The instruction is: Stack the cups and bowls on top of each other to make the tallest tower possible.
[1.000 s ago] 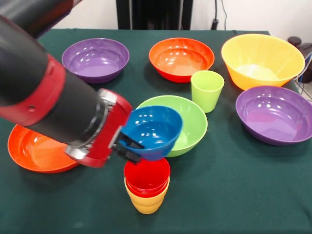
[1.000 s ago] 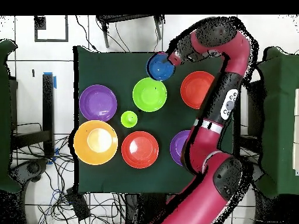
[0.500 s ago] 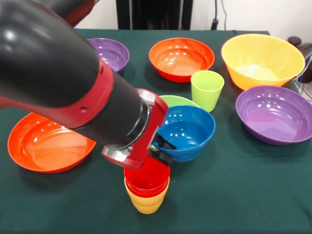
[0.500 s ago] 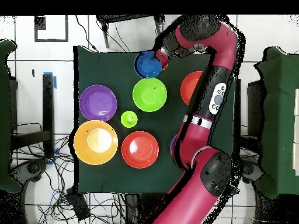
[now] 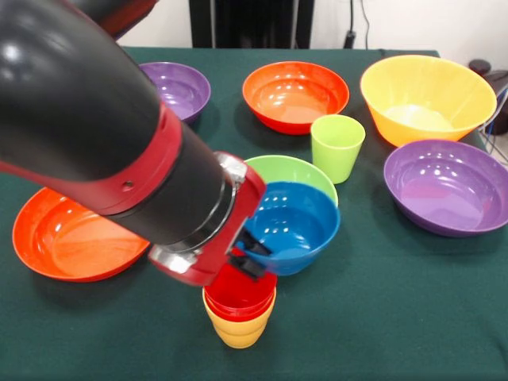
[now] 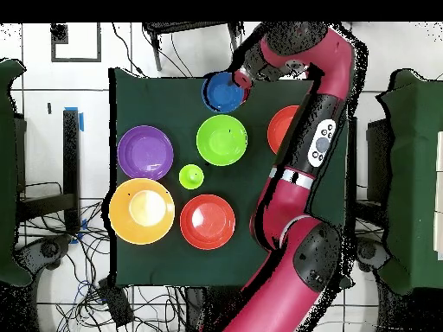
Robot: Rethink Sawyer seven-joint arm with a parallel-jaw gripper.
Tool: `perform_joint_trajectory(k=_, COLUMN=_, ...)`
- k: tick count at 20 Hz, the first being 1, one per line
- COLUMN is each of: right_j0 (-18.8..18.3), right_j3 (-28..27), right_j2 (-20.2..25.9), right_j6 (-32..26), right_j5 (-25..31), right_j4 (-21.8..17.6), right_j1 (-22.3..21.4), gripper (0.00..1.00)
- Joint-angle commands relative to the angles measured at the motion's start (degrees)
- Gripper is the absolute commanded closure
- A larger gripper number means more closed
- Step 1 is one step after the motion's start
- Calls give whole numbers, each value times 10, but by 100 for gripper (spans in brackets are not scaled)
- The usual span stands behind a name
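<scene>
My gripper (image 5: pixel 248 255) is shut on the near rim of the small blue bowl (image 5: pixel 295 225) and holds it, tilted a little, just above and to the right of the stacked cups. The red cup (image 5: pixel 238 292) sits nested in the yellow cup (image 5: pixel 238 330) at the table's near edge. Behind the blue bowl, the light green bowl (image 5: pixel 292 168) is partly hidden. Further back stands the light green cup (image 5: pixel 337 146). In the overhead view the gripper (image 6: pixel 242 82) grips the blue bowl (image 6: pixel 223 91) near the table's top edge, and the arm covers the stacked cups.
A red-orange bowl (image 5: pixel 295 95), the large yellow bowl (image 5: pixel 427 97) and a purple bowl (image 5: pixel 448 186) lie at the back and right. Another purple bowl (image 5: pixel 179 86) and a red-orange bowl (image 5: pixel 55 238) are partly covered by my arm.
The arm swung the blue bowl from in front of the green bowl to the right, then brought it back slightly and lower, closer to the red cup. The gripper stays shut on the rim.
</scene>
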Motion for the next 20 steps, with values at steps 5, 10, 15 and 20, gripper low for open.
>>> perform_joint_trajectory(k=5, right_j0=15, right_j3=-102, right_j2=15, right_j6=-60, right_j5=-27, right_j4=-125, right_j1=-11, gripper=100)
perform_joint_trajectory(k=10, right_j0=4, right_j3=-90, right_j2=6, right_j6=-63, right_j5=-34, right_j4=-122, right_j1=-11, gripper=100)
perform_joint_trajectory(k=15, right_j0=-5, right_j3=-74, right_j2=-15, right_j6=-52, right_j5=-47, right_j4=-98, right_j1=-9, gripper=100)
perform_joint_trajectory(k=20, right_j0=-9, right_j3=-61, right_j2=-31, right_j6=-41, right_j5=-53, right_j4=-78, right_j1=-5, gripper=100)
